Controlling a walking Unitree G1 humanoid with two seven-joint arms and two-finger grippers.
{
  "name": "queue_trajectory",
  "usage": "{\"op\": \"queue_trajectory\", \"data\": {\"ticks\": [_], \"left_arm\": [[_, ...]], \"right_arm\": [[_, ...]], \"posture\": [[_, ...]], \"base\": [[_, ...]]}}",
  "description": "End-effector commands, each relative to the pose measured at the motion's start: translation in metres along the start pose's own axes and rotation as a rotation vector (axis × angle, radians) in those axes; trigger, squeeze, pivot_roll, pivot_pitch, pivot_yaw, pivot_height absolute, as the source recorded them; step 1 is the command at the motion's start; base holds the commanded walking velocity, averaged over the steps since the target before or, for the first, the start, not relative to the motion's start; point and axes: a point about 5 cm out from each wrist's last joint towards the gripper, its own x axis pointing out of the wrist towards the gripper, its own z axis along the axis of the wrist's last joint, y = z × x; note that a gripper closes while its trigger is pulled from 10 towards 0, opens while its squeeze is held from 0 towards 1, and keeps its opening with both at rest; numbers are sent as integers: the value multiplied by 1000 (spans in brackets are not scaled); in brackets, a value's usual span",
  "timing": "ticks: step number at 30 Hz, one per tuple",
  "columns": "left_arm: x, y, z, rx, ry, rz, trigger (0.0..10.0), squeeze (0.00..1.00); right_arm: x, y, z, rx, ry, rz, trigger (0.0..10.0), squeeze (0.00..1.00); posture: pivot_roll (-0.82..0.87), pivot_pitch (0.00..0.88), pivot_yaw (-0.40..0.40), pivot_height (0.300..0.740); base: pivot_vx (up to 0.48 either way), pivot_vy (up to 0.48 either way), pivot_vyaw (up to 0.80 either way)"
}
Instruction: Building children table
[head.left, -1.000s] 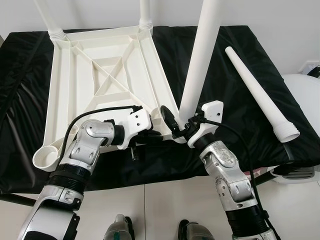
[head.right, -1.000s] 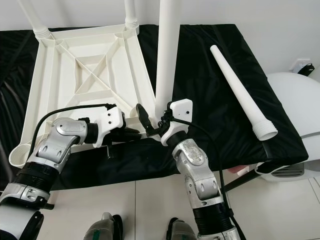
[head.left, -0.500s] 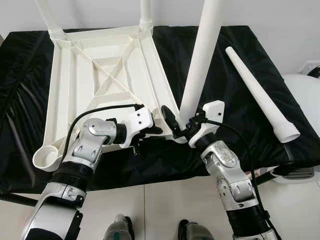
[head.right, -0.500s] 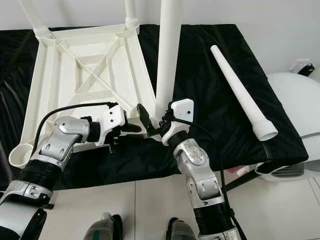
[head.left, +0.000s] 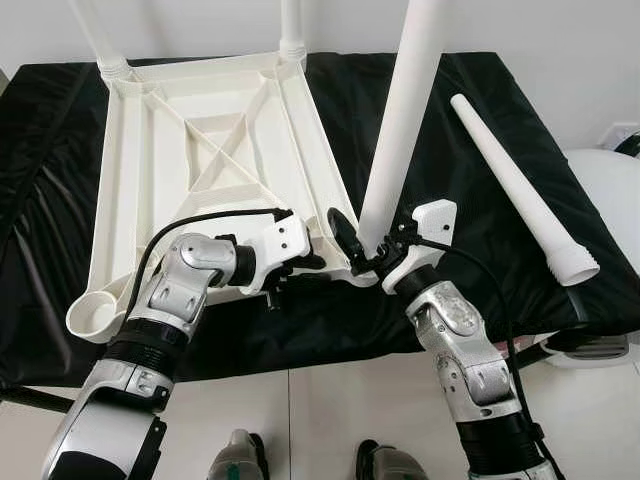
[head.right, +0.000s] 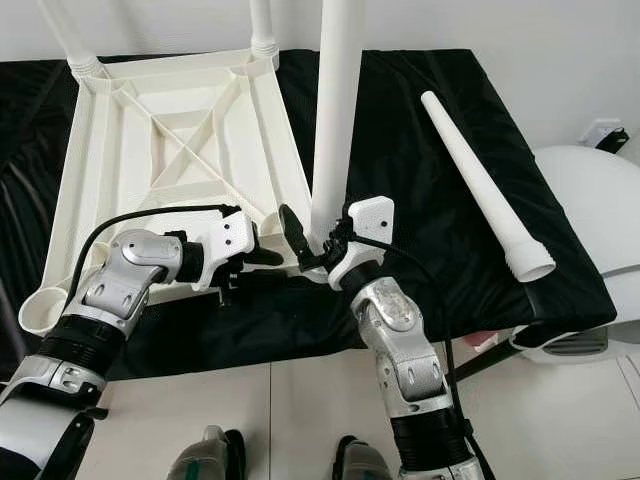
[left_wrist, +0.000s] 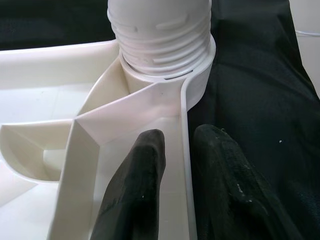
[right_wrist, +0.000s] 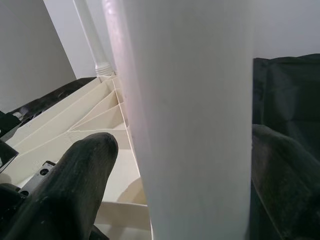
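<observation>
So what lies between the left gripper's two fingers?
In the left wrist view, the side wall of the upturned tabletop stands between the left gripper's fingers, just below the corner socket holding the upright leg.

No writing, label, brand, number or sign can be read anywhere in these pictures — the surfaces in view are plain and unmarked.
</observation>
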Motion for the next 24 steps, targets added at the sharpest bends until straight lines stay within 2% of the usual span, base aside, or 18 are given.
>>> {"op": "queue_trajectory", "data": {"ticks": [1, 2, 3, 4, 5, 6, 8, 9, 10, 12, 13, 24], "left_arm": [[5, -21, -55, -152, 203, 97, 10000, 0], [5, -21, -55, -152, 203, 97, 10000, 0], [5, -22, -56, -152, 207, 84, 4902, 0], [5, -22, -56, -152, 207, 84, 4902, 0], [4, -22, -56, -152, 210, 82, 9725, 0], [4, -22, -56, -152, 210, 82, 9725, 0], [3, -23, -58, -143, 228, 69, 7882, 0], [3, -23, -58, -143, 228, 69, 7882, 0], [2, -23, -59, -141, 233, 62, 6157, 0], [2, -24, -59, -139, 236, 58, 6157, 0], [2, -25, -59, -134, 235, 47, 0, 0], [-1, -26, -61, -113, 252, 25, 0, 0]], "right_arm": [[-3, 1, -1, 1, 8, 7, 10000, 0], [-3, 1, -1, 1, 8, 7, 10000, 0], [-4, 0, -1, 0, 9, 7, 10000, 0], [-4, 0, -1, 0, 9, 7, 10000, 0], [-4, -1, 0, -3, 10, 5, 10000, 0], [-4, -1, 0, -3, 10, 5, 10000, 0], [-4, -2, 0, -5, 9, 3, 10000, 0], [-4, -2, 0, -5, 9, 3, 10000, 0], [-4, -2, 1, -6, 7, 2, 10000, 0], [-4, -2, 1, -7, 6, 1, 10000, 0], [-5, -3, 2, -13, 2, -3, 10000, 0], [-8, -1, 4, -42, -8, -63, 10000, 0]], "posture": [[39, 193, 25, 740], [39, 193, 25, 740], [39, 193, 25, 740], [39, 193, 25, 740], [40, 192, 25, 740], [40, 192, 25, 740], [40, 192, 24, 740], [40, 192, 24, 740], [39, 192, 27, 740], [39, 193, 27, 740], [39, 193, 27, 740], [37, 190, 26, 740]], "base": [[0, 0, 0], [0, 0, 0], [0, 0, 0], [0, 0, 0], [0, 0, 0], [0, 0, 0], [0, 0, 0], [0, 0, 0], [0, 0, 0], [0, 0, 0], [0, 0, 0], [0, 0, 0]]}}
